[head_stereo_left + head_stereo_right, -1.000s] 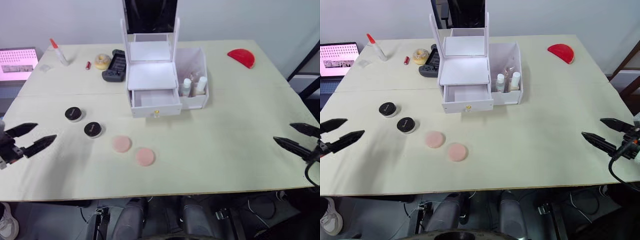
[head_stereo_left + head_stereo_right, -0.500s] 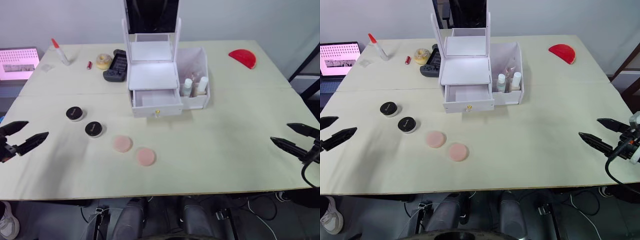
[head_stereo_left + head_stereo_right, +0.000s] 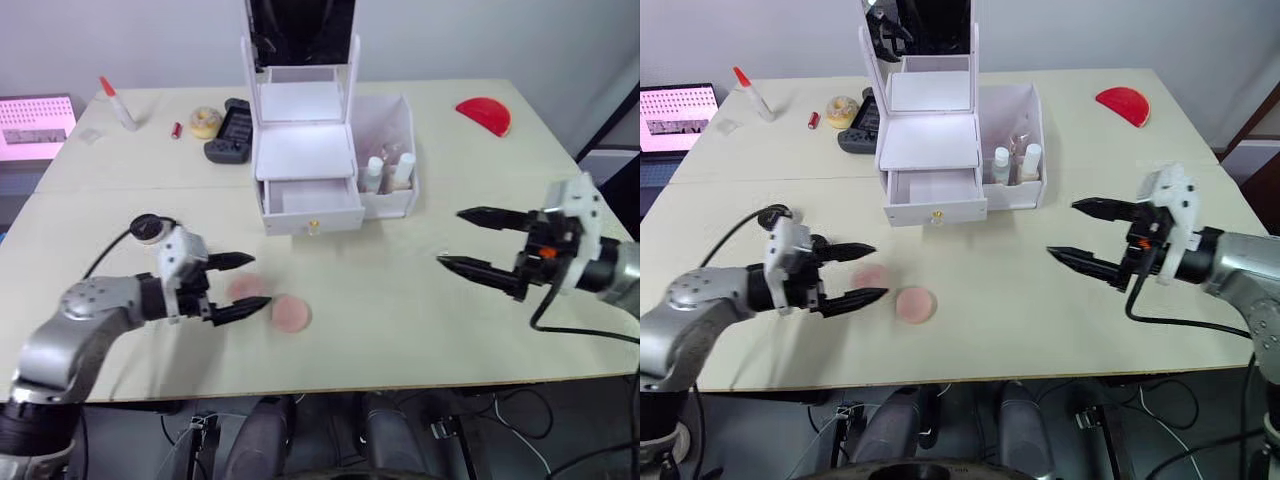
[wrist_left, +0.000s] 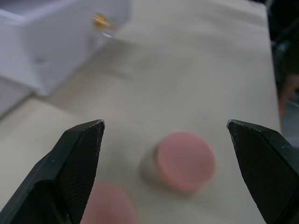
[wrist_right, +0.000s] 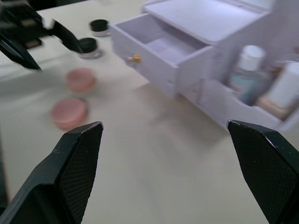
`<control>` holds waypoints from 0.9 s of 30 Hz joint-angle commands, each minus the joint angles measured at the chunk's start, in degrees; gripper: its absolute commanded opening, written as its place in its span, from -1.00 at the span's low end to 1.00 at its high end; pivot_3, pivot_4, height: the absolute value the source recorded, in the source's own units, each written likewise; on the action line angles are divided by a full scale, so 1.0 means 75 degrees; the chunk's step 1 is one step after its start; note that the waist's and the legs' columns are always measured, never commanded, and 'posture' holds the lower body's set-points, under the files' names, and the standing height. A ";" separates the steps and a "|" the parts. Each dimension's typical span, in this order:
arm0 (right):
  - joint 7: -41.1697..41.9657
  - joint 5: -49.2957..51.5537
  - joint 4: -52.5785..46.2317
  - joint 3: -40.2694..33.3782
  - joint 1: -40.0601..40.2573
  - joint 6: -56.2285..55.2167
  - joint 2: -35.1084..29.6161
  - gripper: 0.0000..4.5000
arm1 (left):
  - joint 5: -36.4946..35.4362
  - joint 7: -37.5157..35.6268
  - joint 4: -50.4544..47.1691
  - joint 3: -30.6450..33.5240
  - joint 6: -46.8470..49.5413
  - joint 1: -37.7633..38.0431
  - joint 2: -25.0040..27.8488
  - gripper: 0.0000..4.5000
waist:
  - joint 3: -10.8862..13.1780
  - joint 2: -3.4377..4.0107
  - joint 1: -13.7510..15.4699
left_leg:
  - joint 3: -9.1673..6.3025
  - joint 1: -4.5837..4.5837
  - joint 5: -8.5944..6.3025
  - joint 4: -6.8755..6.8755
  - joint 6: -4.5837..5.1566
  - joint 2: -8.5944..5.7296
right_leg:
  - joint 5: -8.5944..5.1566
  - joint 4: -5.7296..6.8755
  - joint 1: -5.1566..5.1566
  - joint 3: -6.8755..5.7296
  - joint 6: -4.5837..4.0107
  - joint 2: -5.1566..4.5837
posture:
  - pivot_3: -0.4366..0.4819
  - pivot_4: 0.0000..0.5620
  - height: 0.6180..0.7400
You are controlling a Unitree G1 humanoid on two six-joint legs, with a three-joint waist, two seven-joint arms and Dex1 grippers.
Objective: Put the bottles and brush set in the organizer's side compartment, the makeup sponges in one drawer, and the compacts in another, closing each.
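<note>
The white organizer (image 3: 303,150) stands at the table's far middle with its lower drawer (image 3: 310,198) pulled open and bare inside. Two bottles (image 3: 388,172) stand in the side compartment (image 3: 400,120); I cannot make out the brush set. Two pink makeup sponges (image 3: 291,314) (image 4: 184,161) lie in front of the organizer. My left gripper (image 3: 257,282) is open, above the sponges, with nothing between its fingers. One compact (image 3: 148,228) lies behind that arm, and the right wrist view shows a second compact (image 5: 87,45). My right gripper (image 3: 450,237) hovers open, right of the drawer.
At the back left lie a glue bottle (image 3: 118,103), a yellowish ring roll (image 3: 205,122) and a black gadget (image 3: 232,130). A red half-round piece (image 3: 483,113) lies at the back right. A pink screen (image 3: 35,125) stands beyond the table's left edge.
Both arms have swung in from the table's side edges. The left gripper now is above the sponges. The right gripper has come toward the middle, near the organizer.
</note>
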 commanded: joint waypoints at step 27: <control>-0.0407 0.0502 -0.0370 0.0336 -0.0604 0.0172 0.0043 1.00 | 0.1890 -0.1049 0.1706 -0.1969 -0.1254 -0.1003 -0.0599 0.96 | 0.0001 -0.0006 0.0009 | 0.0000 0.0000 -0.0001 0.0007 0.0004 0.0002 | 0.0002 0.0001 0.0003 0.0000 0.0000 0.0000 | -0.05 -0.47 0.95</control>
